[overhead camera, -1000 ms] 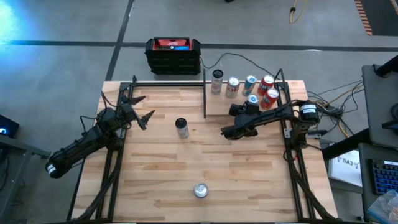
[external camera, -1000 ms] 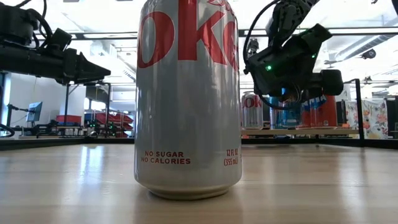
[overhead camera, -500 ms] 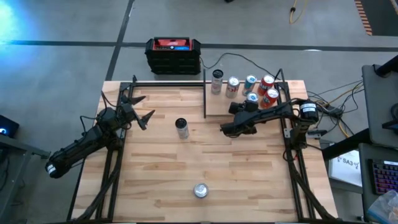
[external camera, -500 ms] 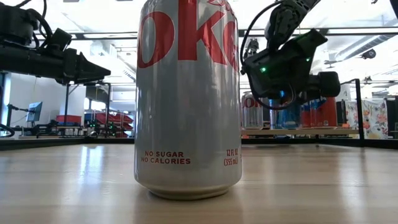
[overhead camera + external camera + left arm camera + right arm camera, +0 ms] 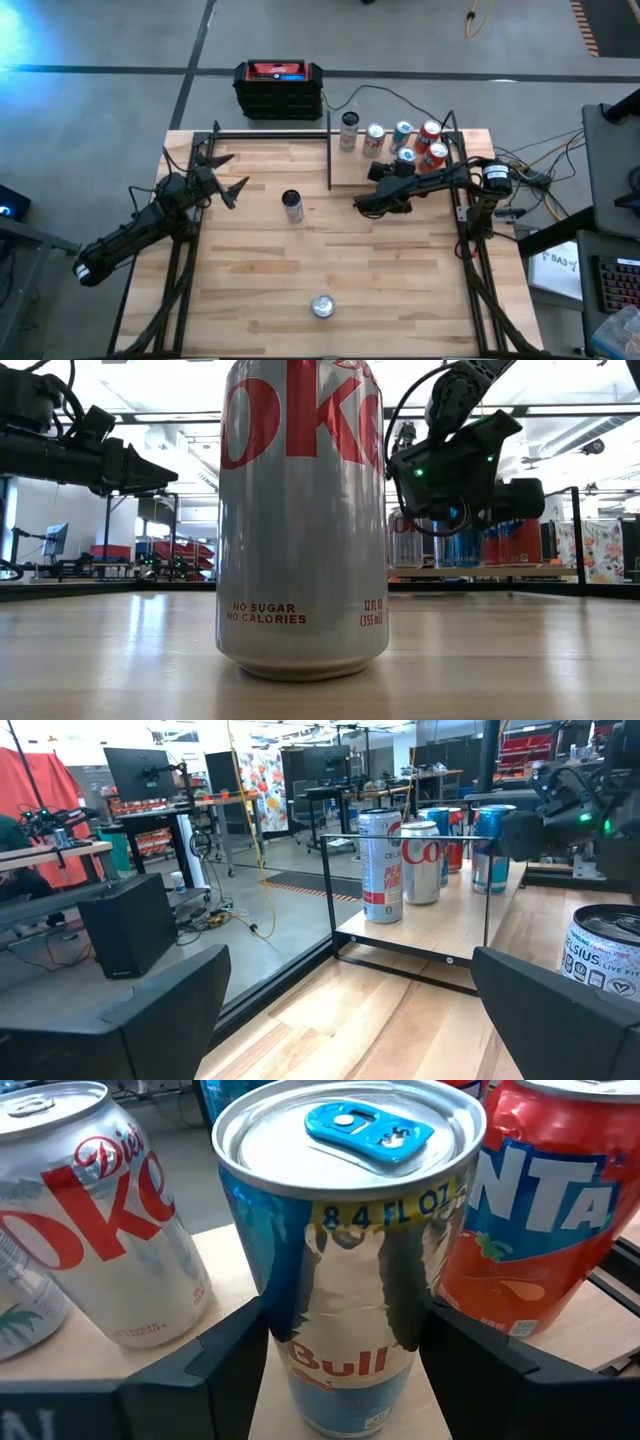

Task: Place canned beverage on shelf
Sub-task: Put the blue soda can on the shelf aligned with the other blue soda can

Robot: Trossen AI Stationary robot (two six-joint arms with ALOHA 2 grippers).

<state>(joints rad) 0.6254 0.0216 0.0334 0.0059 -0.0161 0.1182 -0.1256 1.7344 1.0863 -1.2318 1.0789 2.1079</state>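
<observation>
1. Slim blue-and-silver beverage can point(image 5: 345, 1260) with a blue pull tab, upright on the small light wood shelf point(image 5: 350, 170) edged with black rods, between a silver cola can point(image 5: 90, 1230) and a red soda can point(image 5: 535, 1210).
2. Right end effector point(image 5: 397, 172) with fingers point(image 5: 215, 1355) on both sides of the can, apparently clamped on it.
3. Step judged: setting down; next, releasing and backing away without tipping neighbours.
4. Left end effector point(image 5: 228, 172) spread wide, empty, waiting over the surface point(image 5: 300, 280).

Robotics lab: monitors point(image 5: 143, 772) on workbenches point(image 5: 60, 855), cables point(image 5: 245, 910) across concrete floor point(image 5: 100, 110).
</observation>
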